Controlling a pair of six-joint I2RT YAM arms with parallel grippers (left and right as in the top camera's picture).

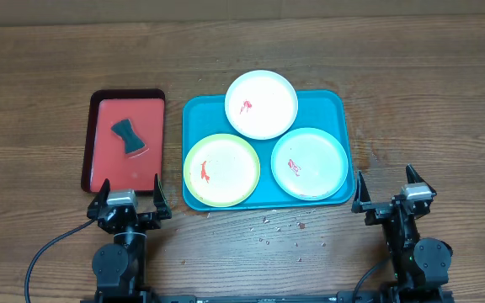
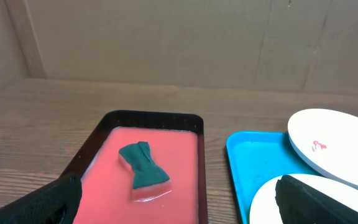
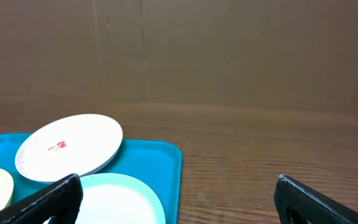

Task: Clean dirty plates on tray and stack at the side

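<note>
The turquoise tray (image 1: 194,118) lies mid-table and holds three sauce-smeared plates. The white plate (image 1: 262,103) rests tilted on the tray's far rim. The lime-rimmed plate (image 1: 221,170) sits front left and the mint-rimmed plate (image 1: 310,163) front right. My left gripper (image 1: 129,199) is open and empty, in front of the red tray. My right gripper (image 1: 392,191) is open and empty, right of the turquoise tray's front corner. The left wrist view shows the white plate (image 2: 337,146) and the tray (image 2: 253,162). The right wrist view shows the white plate (image 3: 70,146), the mint plate (image 3: 120,199) and the tray (image 3: 154,162).
A red tray with a dark rim (image 1: 103,143) lies left of the turquoise tray and holds a dark green sponge (image 1: 128,136), also in the left wrist view (image 2: 143,167). Small crumbs (image 1: 289,227) lie on the wood in front of the turquoise tray.
</note>
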